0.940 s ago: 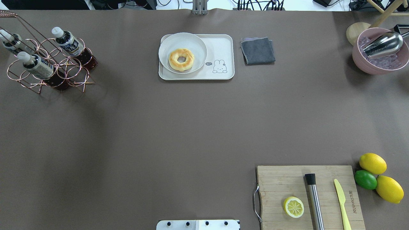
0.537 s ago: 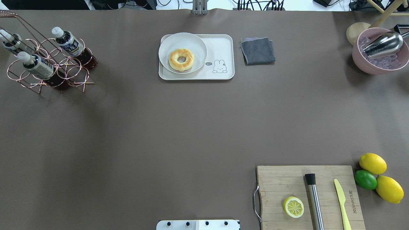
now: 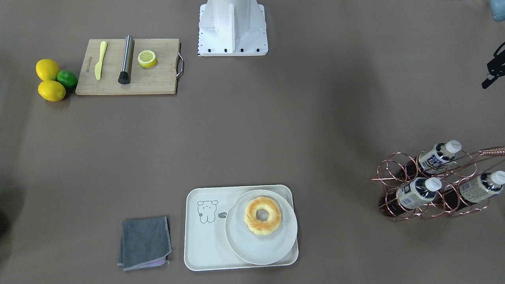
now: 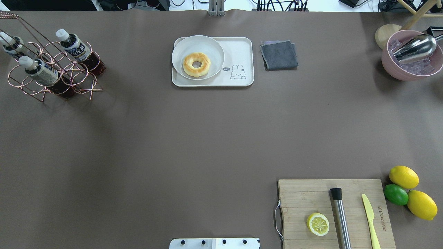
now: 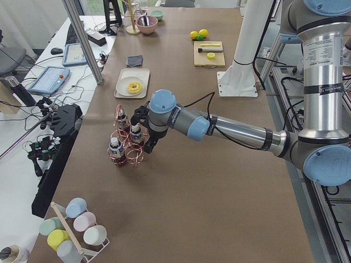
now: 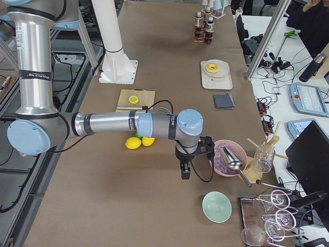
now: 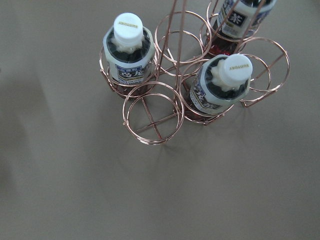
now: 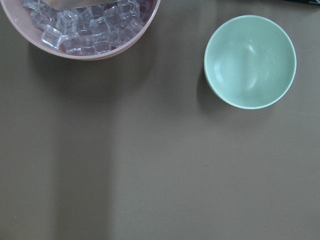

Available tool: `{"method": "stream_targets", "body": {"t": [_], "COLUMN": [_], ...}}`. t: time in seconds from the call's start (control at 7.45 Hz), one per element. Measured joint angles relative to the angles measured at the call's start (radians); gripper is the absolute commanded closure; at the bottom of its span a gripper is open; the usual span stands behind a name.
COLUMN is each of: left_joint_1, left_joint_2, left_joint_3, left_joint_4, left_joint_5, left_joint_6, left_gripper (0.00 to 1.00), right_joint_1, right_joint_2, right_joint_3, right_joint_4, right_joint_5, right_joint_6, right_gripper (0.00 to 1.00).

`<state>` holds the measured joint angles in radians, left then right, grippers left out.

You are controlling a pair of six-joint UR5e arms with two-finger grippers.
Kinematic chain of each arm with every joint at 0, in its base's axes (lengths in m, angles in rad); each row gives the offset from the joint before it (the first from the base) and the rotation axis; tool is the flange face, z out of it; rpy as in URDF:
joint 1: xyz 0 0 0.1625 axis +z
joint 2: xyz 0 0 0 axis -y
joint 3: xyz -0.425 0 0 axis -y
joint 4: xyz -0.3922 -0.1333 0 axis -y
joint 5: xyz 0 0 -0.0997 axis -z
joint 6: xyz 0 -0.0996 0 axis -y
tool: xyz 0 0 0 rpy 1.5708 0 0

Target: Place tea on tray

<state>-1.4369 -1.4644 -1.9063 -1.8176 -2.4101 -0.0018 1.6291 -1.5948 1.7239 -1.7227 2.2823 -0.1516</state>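
Observation:
Three tea bottles stand in a copper wire rack (image 4: 81, 83) at the far left: one (image 4: 74, 46), one (image 4: 38, 71) and one (image 4: 10, 46). The left wrist view looks down on them (image 7: 129, 50). The cream tray (image 4: 238, 52) with the line-drawn animal lies at the far middle, also in the front view (image 3: 209, 236). My left gripper (image 5: 148, 148) hangs close beside the rack on the robot's side; only a dark edge of it (image 3: 493, 73) shows in the front view, so I cannot tell its state. My right gripper (image 6: 185, 172) hangs near the pink bowl; I cannot tell its state.
A round white plate (image 4: 211, 45) with a donut (image 4: 196, 64) covers the tray's left half. A grey cloth (image 4: 279, 54) lies right of it. A pink ice bowl (image 4: 412, 69), a wooden board (image 4: 304, 197), lemons (image 4: 403, 176) and a green bowl (image 8: 250, 60) are on the right.

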Motion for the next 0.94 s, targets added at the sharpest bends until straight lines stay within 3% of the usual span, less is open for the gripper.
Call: {"method": "stream_targets", "body": {"t": [0.27,0.54,0.94], "left_joint_1": [0.014,0.077,0.174], "left_joint_2": [0.013,-0.037,-0.123], "left_joint_3": [0.045,0.047,0.032], "left_joint_4": [-0.084,-0.128,-0.146], "left_joint_5": [0.0,0.011,0.107], "left_joint_6": [-0.03,-0.373,-0.671], "left_gripper": [0.02,0.02,0.03], "right_joint_1": [0.0,0.0,0.0], "right_joint_2": [0.003,0.003,0.002], "right_joint_3": [0.001,0.001,-0.004], "right_joint_4": [0.001,0.0,0.0], "right_joint_5": [0.001,0.0,0.013], "right_joint_6": [0.014,0.016,0.016], "right_gripper": [0.0,0.0,0.0]}}
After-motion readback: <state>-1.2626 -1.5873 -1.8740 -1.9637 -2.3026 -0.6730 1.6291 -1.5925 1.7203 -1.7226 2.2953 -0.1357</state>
